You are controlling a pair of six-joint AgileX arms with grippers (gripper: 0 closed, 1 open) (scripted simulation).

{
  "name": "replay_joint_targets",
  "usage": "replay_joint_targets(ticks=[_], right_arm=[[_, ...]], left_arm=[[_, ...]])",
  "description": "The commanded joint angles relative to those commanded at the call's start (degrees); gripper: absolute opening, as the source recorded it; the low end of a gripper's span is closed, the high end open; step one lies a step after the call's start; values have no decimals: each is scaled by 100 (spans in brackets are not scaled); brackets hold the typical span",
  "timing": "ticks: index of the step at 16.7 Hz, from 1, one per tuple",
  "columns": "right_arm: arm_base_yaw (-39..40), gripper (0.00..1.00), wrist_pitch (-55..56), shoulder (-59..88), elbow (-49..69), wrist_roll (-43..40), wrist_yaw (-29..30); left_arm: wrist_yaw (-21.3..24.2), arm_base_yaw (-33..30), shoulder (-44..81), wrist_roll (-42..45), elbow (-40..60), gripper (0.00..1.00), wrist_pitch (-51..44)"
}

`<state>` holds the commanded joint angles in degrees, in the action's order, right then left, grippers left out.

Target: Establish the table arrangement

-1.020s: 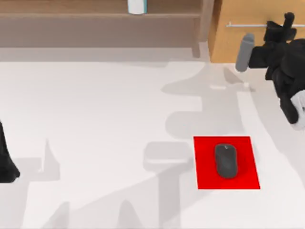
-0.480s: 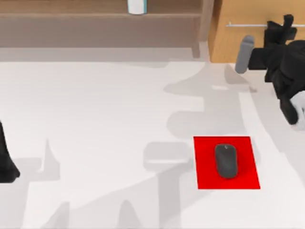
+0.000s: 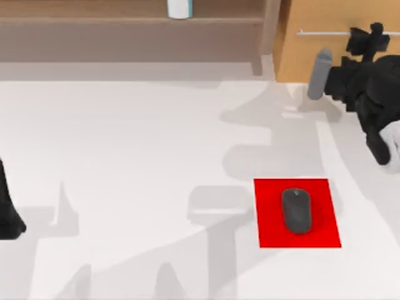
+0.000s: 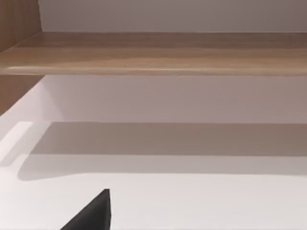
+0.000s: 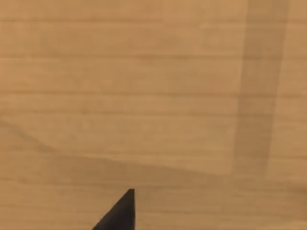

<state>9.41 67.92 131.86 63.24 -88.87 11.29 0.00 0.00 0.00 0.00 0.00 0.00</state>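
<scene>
The left arm (image 3: 9, 212) is parked at the worktop's (image 3: 125, 144) left edge. A mouse (image 3: 296, 210) lies on the red mat (image 3: 269, 231). Far right, the right end effector (image 3: 365, 42) is drawing back from the drawer unit; I cannot tell its opening.

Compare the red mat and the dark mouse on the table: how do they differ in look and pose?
The red mat is flat, rectangular and bright red; the mouse is rounded, oval and dark grey. The mat is the larger and lies straight on the white table; the mouse sits on top of the mat, near its middle, its long axis running toward the wooden unit. Both lie at the table's right side, untouched by either arm.
</scene>
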Motion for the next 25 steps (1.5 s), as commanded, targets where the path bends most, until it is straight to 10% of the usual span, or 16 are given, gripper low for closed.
replay_joint_targets(ticks=[25], right_arm=[[152, 100, 538, -391, -1245, 66, 126]], left_arm=[[0, 0, 0, 0, 0, 100, 0]])
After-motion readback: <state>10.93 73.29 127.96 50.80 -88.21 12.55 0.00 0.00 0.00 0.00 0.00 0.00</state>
